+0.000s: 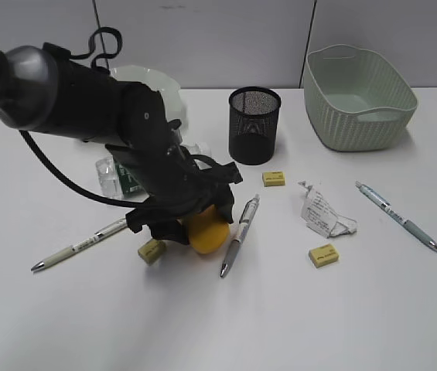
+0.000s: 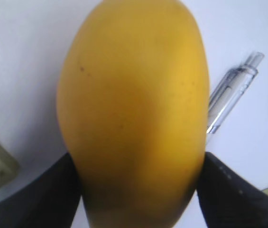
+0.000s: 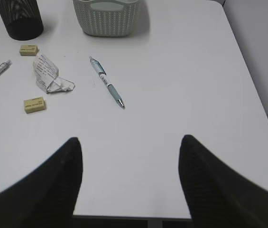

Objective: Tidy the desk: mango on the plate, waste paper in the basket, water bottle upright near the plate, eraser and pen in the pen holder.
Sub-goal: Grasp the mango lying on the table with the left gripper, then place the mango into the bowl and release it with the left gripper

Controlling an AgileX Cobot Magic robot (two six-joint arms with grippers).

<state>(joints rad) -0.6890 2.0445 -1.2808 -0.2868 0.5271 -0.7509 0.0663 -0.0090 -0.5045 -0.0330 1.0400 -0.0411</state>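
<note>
black arm [image 1: 137,131], silver joint, cables

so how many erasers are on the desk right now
3. One eraser lies just right of the pen holder, one below the waste paper, one left of the mango beside the left gripper. The arm may hide others.

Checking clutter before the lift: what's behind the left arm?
Behind the black left arm: part of the wavy-rimmed pale green plate and the clear plastic bottle lying down. The rest of both is covered.

Smooth matt mango [image 2: 134,118], black wire-mesh pen holder [image 1: 254,124], crumpled waste paper [image 1: 322,212].
</note>
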